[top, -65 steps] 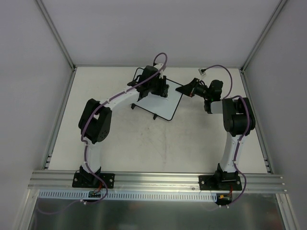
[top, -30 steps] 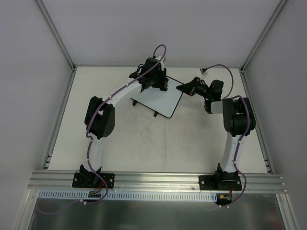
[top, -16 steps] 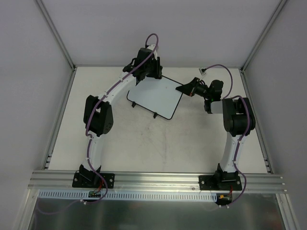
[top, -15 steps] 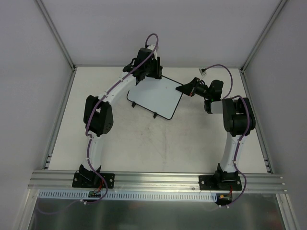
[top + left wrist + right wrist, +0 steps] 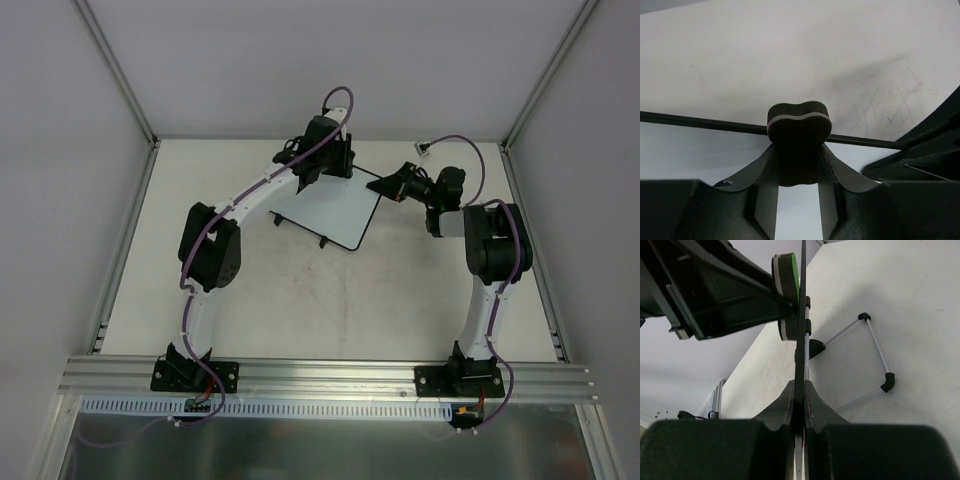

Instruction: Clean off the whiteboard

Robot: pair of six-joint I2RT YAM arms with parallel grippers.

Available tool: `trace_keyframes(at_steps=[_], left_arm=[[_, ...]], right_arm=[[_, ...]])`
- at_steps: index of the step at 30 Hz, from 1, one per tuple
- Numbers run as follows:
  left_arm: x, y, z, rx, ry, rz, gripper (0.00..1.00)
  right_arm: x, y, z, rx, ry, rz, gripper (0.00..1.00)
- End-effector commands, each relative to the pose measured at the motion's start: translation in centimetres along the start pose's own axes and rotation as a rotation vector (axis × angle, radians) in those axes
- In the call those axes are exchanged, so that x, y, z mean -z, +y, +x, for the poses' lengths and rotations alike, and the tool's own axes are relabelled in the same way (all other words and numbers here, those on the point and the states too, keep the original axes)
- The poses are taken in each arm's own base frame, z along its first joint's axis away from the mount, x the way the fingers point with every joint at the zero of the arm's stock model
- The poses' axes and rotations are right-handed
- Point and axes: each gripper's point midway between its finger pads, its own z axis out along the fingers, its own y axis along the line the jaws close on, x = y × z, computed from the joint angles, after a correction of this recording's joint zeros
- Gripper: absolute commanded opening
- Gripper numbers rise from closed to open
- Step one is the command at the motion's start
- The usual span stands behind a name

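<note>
One eraser [image 5: 799,131] against whiteboard [image 5: 335,212]

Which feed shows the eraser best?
Left wrist: the eraser sits centred, clamped in the left gripper, at the whiteboard edge. Right wrist shows it side-on against the board; top view hides it beneath the gripper.

Even, diffuse overhead light is brightening the table [image 5: 330,300]; shadows are falling soft and faint. In both wrist views the near jaws are blurring into dark, unfocused masses, while pale surfaces are washing out slightly.
</note>
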Motion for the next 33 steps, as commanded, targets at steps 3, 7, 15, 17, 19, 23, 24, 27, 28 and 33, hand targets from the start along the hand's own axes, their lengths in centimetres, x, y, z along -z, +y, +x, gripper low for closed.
trace_keyframes(at_steps=[3,7,15,17,19,23,24,27,28,33], left_arm=[[0.7,-0.8,2.9,0.021,0.014,-0.003,0.0],[1.1,-0.2,4.7,0.054,0.011,-0.012,0.0],[1.2,0.8,6.8,0.06,0.022,-0.029,0.0],[1.4,1.0,7.1,0.063,0.023,-0.035,0.0],[1.5,1.1,7.1,0.056,0.017,-0.039,0.0],[2.7,0.9,4.6,0.047,-0.028,-0.013,0.0],[3.2,0.7,3.5,0.043,-0.049,-0.004,0.0],[5.6,0.9,0.0,0.032,-0.109,0.008,0.0],[6.9,1.4,-1.6,0.029,-0.141,0.004,0.0],[11.2,4.6,-1.7,0.05,-0.148,-0.045,0.0]], right_arm=[[-0.2,8.2,-1.2,0.28,0.04,-0.262,0.0],[-0.2,8.2,-1.2,0.28,0.037,-0.261,0.0],[-0.2,8.2,-1.2,0.28,0.037,-0.261,0.0],[-0.2,8.3,-1.2,0.283,0.038,-0.263,0.0],[-0.2,8.3,-1.2,0.281,0.036,-0.262,0.0],[-0.2,8.3,-1.3,0.28,0.035,-0.261,0.0],[-0.2,8.2,-1.2,0.278,0.037,-0.262,0.0],[-0.2,8.1,-1.3,0.278,0.036,-0.261,0.0],[-0.2,8.1,-1.3,0.277,0.036,-0.26,0.0],[-0.3,8.1,-1.3,0.278,0.034,-0.26,0.0]])
